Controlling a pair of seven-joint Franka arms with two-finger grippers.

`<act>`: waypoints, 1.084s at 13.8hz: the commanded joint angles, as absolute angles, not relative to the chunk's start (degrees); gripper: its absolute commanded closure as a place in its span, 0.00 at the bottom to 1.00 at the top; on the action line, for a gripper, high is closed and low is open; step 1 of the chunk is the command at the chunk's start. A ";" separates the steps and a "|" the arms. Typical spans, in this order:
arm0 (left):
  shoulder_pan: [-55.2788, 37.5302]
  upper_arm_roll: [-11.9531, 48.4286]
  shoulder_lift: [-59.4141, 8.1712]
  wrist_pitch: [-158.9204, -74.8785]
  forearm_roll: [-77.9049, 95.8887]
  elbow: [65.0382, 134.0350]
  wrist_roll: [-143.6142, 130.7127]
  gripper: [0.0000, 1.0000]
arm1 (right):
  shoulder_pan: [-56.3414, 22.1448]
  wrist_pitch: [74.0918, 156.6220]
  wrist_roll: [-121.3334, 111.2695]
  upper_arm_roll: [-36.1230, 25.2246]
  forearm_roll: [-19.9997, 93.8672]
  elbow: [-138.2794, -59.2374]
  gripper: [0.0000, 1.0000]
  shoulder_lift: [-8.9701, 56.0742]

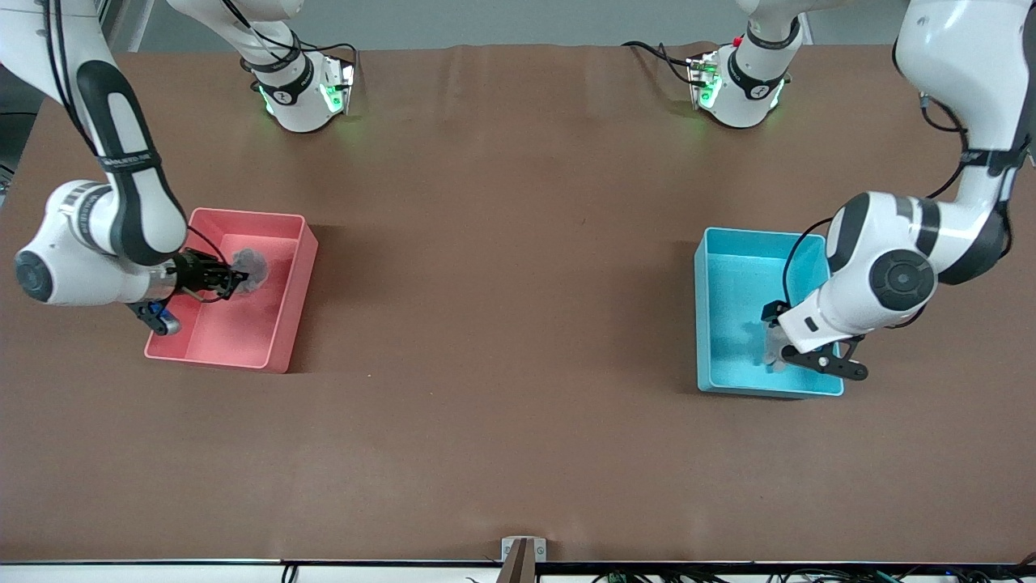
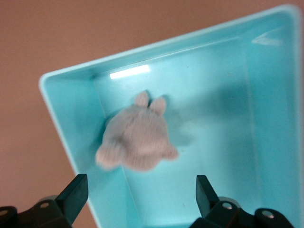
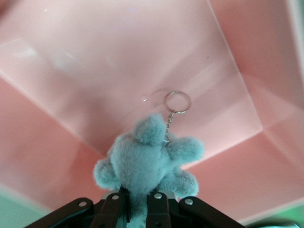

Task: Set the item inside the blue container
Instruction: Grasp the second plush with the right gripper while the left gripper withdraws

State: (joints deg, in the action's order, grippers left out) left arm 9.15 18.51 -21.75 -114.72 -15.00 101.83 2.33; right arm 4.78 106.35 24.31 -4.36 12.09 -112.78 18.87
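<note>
Right gripper (image 1: 235, 279): hanging over the pink bin (image 1: 287, 304), fingers clamped together on a small grey-blue plush toy (image 1: 251, 269). In the right wrist view the right gripper (image 3: 137, 202) is pinching the grey-blue plush toy (image 3: 149, 164) at its lower body, and the toy's metal key ring (image 3: 177, 101) is dangling on a short chain over the floor of the pink bin (image 3: 118, 57). The toy is not touching the bin floor in that view.

Pink bin: sitting on the brown table (image 1: 502, 324) toward the right arm's end, well apart from the blue container (image 1: 712, 324).

Blue container: sitting on the table toward the left arm's end. A pale pinkish plush toy (image 1: 773, 344) is lying in it, near the wall closest to the front camera; in the front view it is largely covered by the arm. In the left wrist view the pale pinkish plush toy (image 2: 137, 137) is lying on the floor of the blue container (image 2: 266, 118), close to one corner, with two small ears showing.

Left gripper (image 1: 781, 348): hanging over the blue container, directly above the pale toy. The left gripper (image 2: 140, 192) is showing its fingers spread wide apart, with nothing between them.
</note>
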 commanded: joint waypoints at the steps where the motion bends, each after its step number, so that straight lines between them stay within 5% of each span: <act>1: 9.14 21.87 -20.65 -104.44 -10.39 93.71 -0.42 0.00 | 4.31 97.85 29.06 -3.25 11.16 -105.58 1.00 18.46; 8: 4.68 33.75 -23.54 -104.76 -10.11 90.89 -28.37 0.00 | -13.42 91.58 59.20 -3.08 13.97 -96.95 1.00 18.28; 15: -0.18 33.66 -29.26 -113.99 -10.63 90.26 -37.88 0.00 | -30.39 109.22 83.81 -3.08 18.28 -96.42 1.00 22.22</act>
State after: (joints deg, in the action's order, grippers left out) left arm -0.61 33.58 -27.05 -113.26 -10.29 91.90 -37.36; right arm -26.50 105.07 77.98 -2.40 17.55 -96.95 19.52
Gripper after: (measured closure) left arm 0.000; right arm 0.846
